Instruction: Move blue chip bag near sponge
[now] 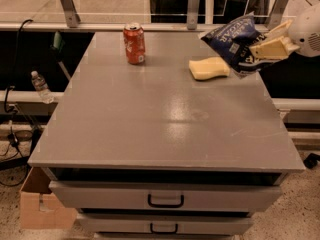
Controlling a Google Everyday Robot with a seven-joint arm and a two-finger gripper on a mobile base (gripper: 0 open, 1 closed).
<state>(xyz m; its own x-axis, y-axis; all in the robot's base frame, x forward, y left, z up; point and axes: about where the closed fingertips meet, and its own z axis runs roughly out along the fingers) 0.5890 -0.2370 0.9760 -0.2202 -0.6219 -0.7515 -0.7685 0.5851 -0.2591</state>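
The blue chip bag [231,40] hangs in the air above the table's far right part, tilted, with its white lettering facing up. My gripper [260,48] comes in from the right edge and is shut on the bag's right side; its cream fingers [272,47] pinch the foil. The pale yellow sponge [209,68] lies flat on the grey table [165,119], just below and left of the bag, not touching it.
A red soda can [135,43] stands upright at the far left-centre of the table. Drawers [165,200] sit under the front edge. A water bottle [41,86] is on a ledge and a cardboard box [42,204] is on the floor at the left.
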